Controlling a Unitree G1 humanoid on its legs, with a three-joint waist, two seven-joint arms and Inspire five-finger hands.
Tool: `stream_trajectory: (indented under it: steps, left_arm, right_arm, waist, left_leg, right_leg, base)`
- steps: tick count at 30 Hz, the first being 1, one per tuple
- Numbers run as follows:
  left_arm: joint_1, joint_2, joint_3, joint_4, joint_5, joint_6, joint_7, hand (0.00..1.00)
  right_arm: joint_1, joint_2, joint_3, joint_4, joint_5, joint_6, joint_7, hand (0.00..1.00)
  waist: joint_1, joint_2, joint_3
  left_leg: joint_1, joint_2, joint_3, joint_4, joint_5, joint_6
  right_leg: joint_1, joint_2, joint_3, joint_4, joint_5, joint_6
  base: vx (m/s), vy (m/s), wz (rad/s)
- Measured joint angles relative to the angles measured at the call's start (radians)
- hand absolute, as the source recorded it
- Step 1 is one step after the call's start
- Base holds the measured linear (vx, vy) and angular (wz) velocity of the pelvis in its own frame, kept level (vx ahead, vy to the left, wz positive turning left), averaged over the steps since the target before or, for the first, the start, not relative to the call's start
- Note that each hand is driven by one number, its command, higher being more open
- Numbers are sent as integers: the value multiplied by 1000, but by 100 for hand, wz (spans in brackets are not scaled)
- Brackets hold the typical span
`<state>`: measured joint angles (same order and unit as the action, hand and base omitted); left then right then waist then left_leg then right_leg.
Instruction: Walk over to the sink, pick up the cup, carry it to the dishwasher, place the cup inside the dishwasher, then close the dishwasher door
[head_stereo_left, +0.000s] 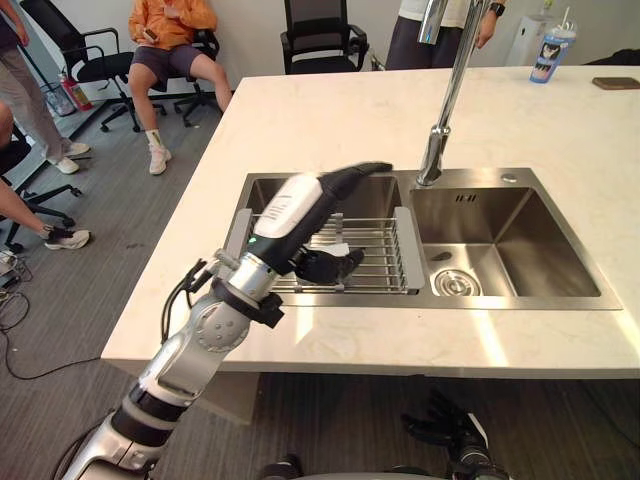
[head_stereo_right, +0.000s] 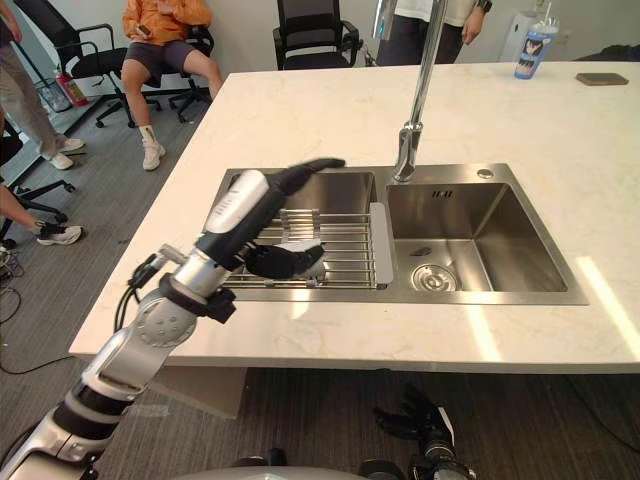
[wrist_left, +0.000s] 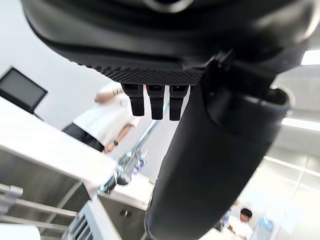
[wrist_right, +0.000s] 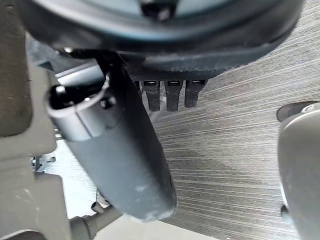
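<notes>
In the left eye view, the left hand (head_stereo_left: 318, 195) reaches past the counter's (head_stereo_left: 330, 110) near edge, above the wire rack (head_stereo_left: 385, 255) that spans the sink's (head_stereo_left: 520, 302) left basin. Its fingers are straight and spread wide from the thumb, closed round nothing. A small white shape just under the thumb, seemingly the cup (head_stereo_left: 337, 248), lies on the rack; whether they touch I cannot tell. The faucet (head_stereo_left: 447, 100) rises behind the divider. In the right eye view, the right hand (head_stereo_right: 415, 420) hangs below the counter with relaxed fingers. The left wrist view shows straight fingers (wrist_left: 156, 102). The right wrist view shows loose fingers over the floor.
</notes>
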<state>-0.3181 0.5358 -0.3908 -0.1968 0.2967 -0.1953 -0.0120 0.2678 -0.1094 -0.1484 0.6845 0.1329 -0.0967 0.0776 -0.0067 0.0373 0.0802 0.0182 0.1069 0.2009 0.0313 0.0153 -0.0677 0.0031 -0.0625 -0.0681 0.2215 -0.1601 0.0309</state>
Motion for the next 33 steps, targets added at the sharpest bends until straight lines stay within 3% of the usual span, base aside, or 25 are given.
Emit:
stream_trajectory:
  steps: [11, 18, 27, 33]
  left_arm:
    - [-64, 0, -11, 283, 41, 59, -16, 90]
    - [-74, 15, -9, 376, 83, 89, -13, 90]
    - [-97, 53, -10, 415, 120, 89, -32, 90]
    - [-208, 103, -79, 516, 167, 82, -74, 90]
  right_arm:
    - [-12, -7, 7, 129, 0, 9, 0, 90]
    - [-7, -9, 8, 136, 0, 12, -2, 90]
    - [-30, -9, 9, 152, -6, 13, -3, 90]
    - [-36, -28, 42, 152, -18, 15, 2, 90]
  waist:
    - [-38, -6, -6]
    - [-48, -7, -5]
    - [-64, -6, -5]
    - [-77, -3, -2]
  left_leg:
    - [19, -7, -18, -100, 64, -2]
    - [16, -12, -20, -117, 73, 2]
    - [2, -15, -30, -118, 75, 4]
    - [-4, -18, -49, -118, 76, 5]
  right_leg:
    - [-19, 4, -21, -13, 2, 2]
    - [-20, 4, -25, -39, 17, 8]
    - [-10, 3, -27, -94, 49, 14]
    - [-5, 2, -34, -110, 57, 17]
  base:
    - [-12, -16, 5]
    - [0, 0, 0]
    - [0, 0, 0]
    - [-4, 2, 1]
